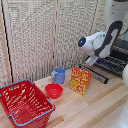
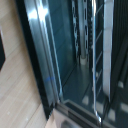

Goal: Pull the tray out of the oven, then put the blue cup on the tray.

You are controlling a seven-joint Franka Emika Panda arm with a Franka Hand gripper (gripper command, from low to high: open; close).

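While my arm [image 1: 100,42] hangs over the oven's [image 1: 116,59] open door [image 1: 94,73] at the exterior view's right, my tool is hidden; I cannot tell its grip. Dark tray [image 1: 111,63] bars show inside, perhaps partly out. On the counter [image 1: 95,107], the blue cup [image 1: 59,75] stands near the red bowl [image 1: 53,90], red basket [image 1: 23,103] and snack box [image 1: 79,80].

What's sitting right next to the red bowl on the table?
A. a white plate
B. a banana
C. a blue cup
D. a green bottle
C: the blue cup stands on the table just behind the red bowl, with the red basket to the exterior view's left.
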